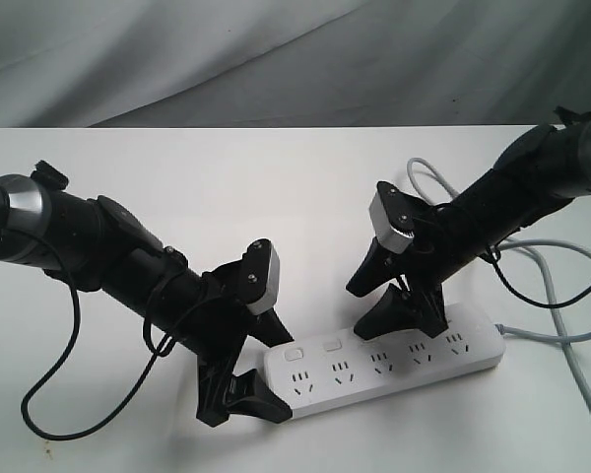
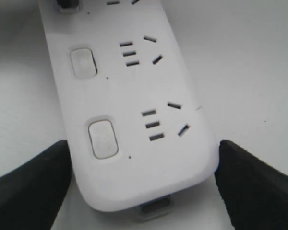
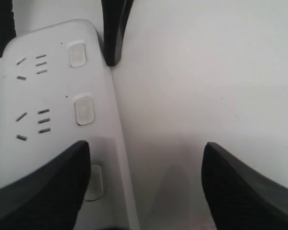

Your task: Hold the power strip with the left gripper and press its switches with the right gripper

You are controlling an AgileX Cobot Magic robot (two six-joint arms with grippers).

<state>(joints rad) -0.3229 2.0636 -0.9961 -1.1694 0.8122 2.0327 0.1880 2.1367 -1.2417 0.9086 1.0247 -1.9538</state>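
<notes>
The long white power strip (image 1: 394, 367) lies on the white table near its front edge, its grey cord (image 1: 561, 337) trailing right. My left gripper (image 1: 282, 378) is opening around the strip's left end; in the left wrist view its black fingers (image 2: 31, 187) flank both long sides of the power strip (image 2: 134, 96), two switches (image 2: 103, 139) showing. My right gripper (image 1: 386, 305) stands open over the strip's middle. In the right wrist view one of its fingers (image 3: 43, 187) partly covers the third switch (image 3: 95, 182); the other hangs over bare table. Contact with that switch cannot be told.
A black cable (image 1: 74, 394) from the left arm loops over the table at the front left. The grey cord curls behind the right arm (image 1: 428, 182). A grey cloth backdrop (image 1: 276, 59) rises behind the table's far edge.
</notes>
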